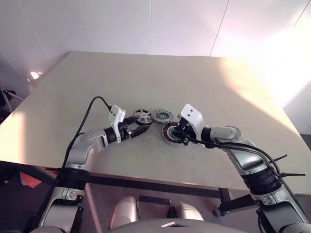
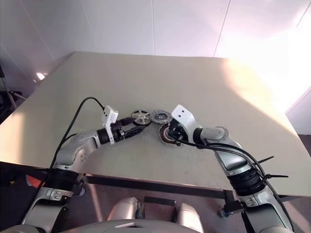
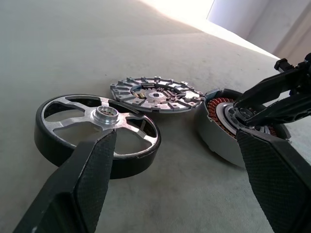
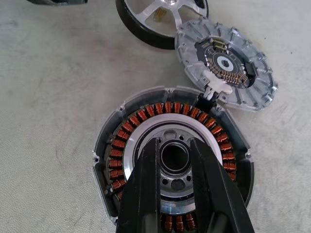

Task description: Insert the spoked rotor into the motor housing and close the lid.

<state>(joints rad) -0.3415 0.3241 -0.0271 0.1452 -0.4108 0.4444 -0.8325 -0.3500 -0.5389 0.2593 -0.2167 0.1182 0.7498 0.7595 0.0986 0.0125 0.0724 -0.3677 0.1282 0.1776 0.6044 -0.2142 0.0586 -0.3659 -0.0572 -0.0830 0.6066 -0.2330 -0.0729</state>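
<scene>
— Lying flat on the tabletop, the wheel sits about midway across and nearer the robot's edge than the far one.

— And its neighbours?

— The ribbed lid leans on the wheel's rim, one edge raised. The housing comes next in the row, just beside the lid, its copper coils showing around a pale centre.

— The arms?

— The left gripper points along the tabletop at the wheel, jaws spread wide, one finger in front of the wheel's rim, holding nothing. The right gripper hangs over the housing's centre, jaws narrow, either side of the middle hole; whether they touch it I cannot tell.
</scene>
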